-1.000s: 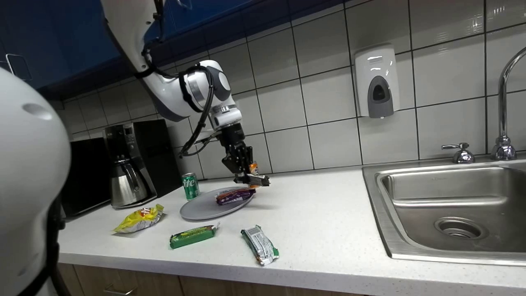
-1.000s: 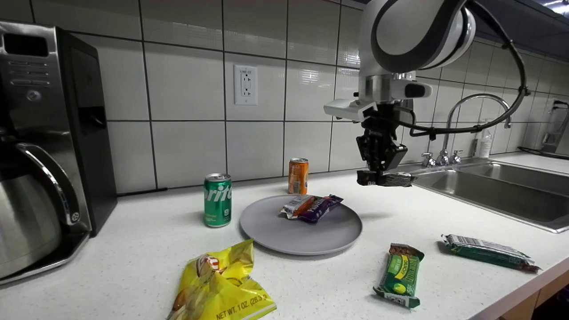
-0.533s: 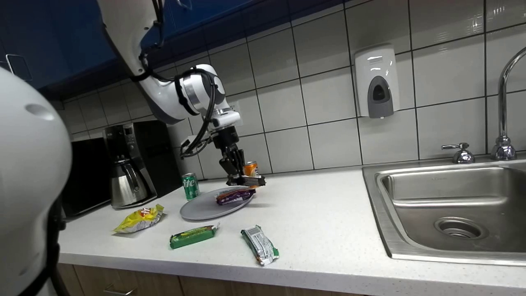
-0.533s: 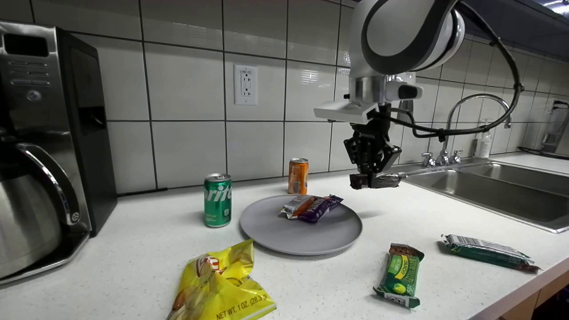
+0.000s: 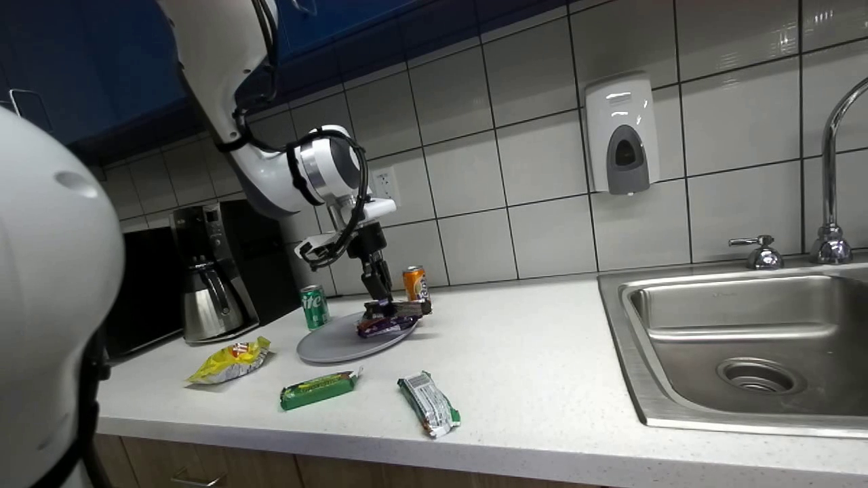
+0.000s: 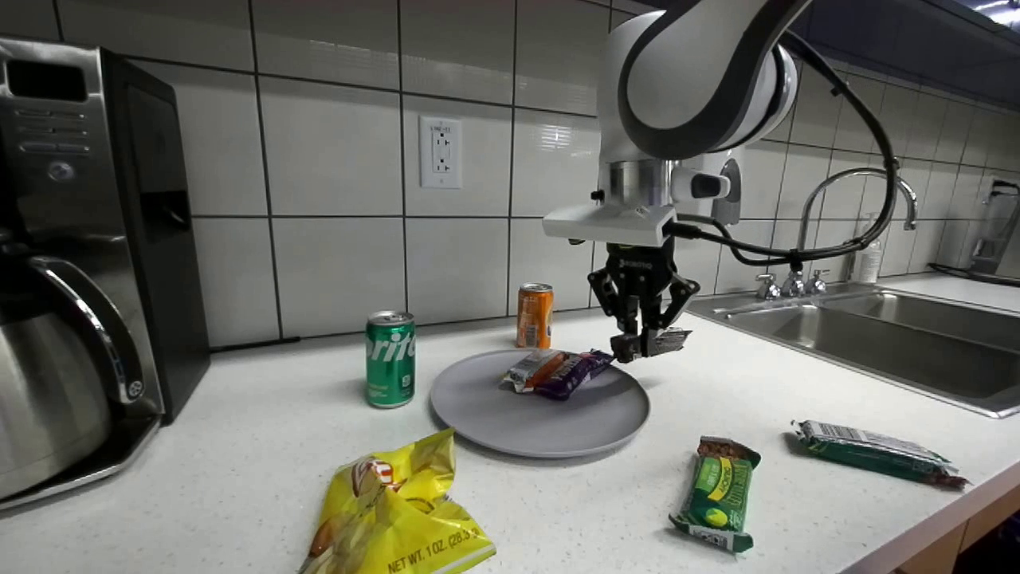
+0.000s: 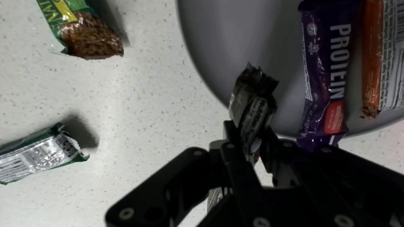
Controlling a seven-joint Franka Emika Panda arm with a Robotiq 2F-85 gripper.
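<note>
Dark bar [image 7: 254, 104]: a wrapped snack bar with pale print, set between the fingertips of the pincer [image 6: 638, 341]; one crimped end projects past them. In the wrist view that end overlaps the rim of the plate [image 6: 478, 422]. Clearance beneath it can be seen from the side.
Pincer: pointing downward; jaws drawn together to the bar's thickness, a narrow gap fully taken up by the wrapper. Grip on the bar noted from either side.
Plate contents: a purple bar [image 7: 328, 72] and an orange bar [image 7: 371, 69], lying side by side; in the wrist view the purple one is nearer the dark bar, and apart from it.
Counter [image 6: 271, 454]: white, speckled. The plate rests on it.
Green bars: two, on the counter near its front edge, well apart from each other; one [image 6: 717, 490] with its label up, the other [image 6: 872, 453] with its barcode side up.
Chip bag [image 6: 406, 510]: yellow, crumpled, in front of the plate.
Cans: green can [image 6: 390, 359] and orange can [image 6: 535, 315], both upright beside the plate.
Coffee maker [image 6: 147, 231]: on the counter, steel carafe in place.
Wall: pale tile, dark grout; outlet [image 6: 441, 151] and soap dispenser [image 5: 622, 132] mounted.
Sink [image 5: 630, 339]: steel, let into the counter, with a chrome faucet [image 5: 830, 190].
Cupboards [image 5: 88, 68]: blue, overhead.
</note>
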